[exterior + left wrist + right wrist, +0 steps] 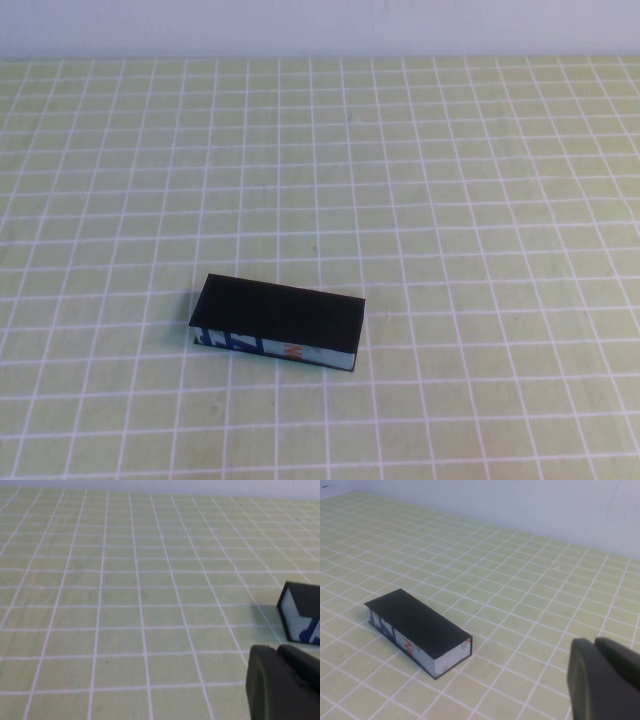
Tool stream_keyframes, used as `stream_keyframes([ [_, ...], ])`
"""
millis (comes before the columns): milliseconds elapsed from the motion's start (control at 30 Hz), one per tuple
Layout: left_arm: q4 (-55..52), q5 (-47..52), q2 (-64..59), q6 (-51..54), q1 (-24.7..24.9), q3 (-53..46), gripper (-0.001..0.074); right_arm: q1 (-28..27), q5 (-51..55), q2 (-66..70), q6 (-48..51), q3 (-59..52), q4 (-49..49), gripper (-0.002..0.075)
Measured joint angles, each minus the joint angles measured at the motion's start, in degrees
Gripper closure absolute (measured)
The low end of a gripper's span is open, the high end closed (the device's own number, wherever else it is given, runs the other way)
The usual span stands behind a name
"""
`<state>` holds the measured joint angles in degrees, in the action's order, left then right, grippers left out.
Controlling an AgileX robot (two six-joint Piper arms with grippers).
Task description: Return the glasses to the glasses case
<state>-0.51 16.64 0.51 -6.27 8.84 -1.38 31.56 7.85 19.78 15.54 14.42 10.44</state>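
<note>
The glasses case point(278, 315) lies shut on the table a little left of centre, near the front. Its lid is matte black, and its blue-and-white side with a small orange mark faces me. The glasses are not in view anywhere. Neither gripper shows in the high view. In the left wrist view my left gripper point(278, 650) is shut and empty, held over the cloth a short way from one end of the case point(302, 615). In the right wrist view my right gripper point(594, 641) is shut and empty, well away from the case point(412, 622).
A green cloth with a white grid point(450, 200) covers the whole table. A pale wall point(320, 25) runs along the far edge. Nothing else lies on the cloth.
</note>
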Motion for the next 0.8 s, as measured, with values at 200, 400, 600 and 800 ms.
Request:
stream_keyframes([
  [200, 0.0, 3.9, 0.1, -0.3, 0.0, 0.0, 0.0738, 0.0, 0.0, 0.0, 0.1, 0.0, 0.0, 0.0743],
  [400, -0.1, 3.9, 0.1, -0.4, 0.0, 0.0, 0.0738, 0.0, 0.0, 0.0, 0.1, 0.0, 0.0, 0.0743],
  [600, -0.1, 3.9, 0.1, -0.5, 0.0, 0.0, 0.0738, 0.0, 0.0, 0.0, 0.1, 0.0, 0.0, 0.0743],
  [800, -0.1, 3.9, 0.1, -0.6, 0.0, 0.0, 0.0738, 0.0, 0.0, 0.0, 0.1, 0.0, 0.0, 0.0743],
])
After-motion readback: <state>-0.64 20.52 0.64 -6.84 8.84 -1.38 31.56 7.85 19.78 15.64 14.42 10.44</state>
